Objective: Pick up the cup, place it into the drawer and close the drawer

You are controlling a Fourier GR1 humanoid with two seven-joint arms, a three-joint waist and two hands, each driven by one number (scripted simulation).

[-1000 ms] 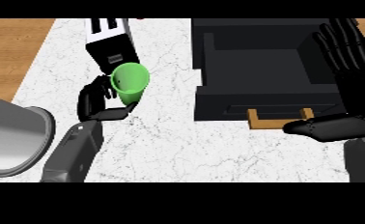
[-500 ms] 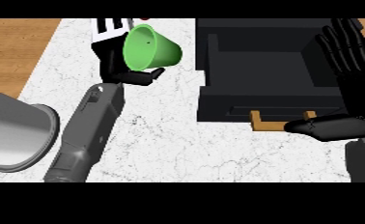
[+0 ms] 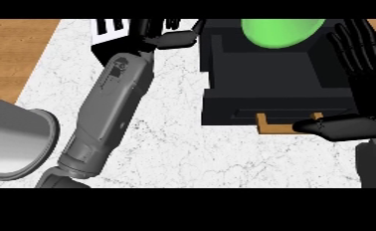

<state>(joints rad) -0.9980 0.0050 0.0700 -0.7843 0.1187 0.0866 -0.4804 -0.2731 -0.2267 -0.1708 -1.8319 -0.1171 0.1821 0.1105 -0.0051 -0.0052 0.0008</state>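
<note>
The green cup [image 3: 283, 32] appears at the far end of the open black drawer [image 3: 268, 78], cut by the top edge of the view; whether it rests on the drawer's floor or is above it, the view does not show. The left hand [image 3: 158, 33] is just beside the drawer's left wall, at the far edge of the white marbled bench [image 3: 183, 150]. It is apart from the cup and holds nothing; its fingers seem loosely bent, but the view's edge cuts them and one cannot tell more. The right hand [image 3: 352, 56] stands along the drawer's right side with straight, spread fingers, its thumb near the wooden handle [image 3: 275, 124] (probably placed there so it can push the front). A grey metal pot [image 3: 22, 140] sits at the left edge. Judging from this, closing the drawer remains.
</note>
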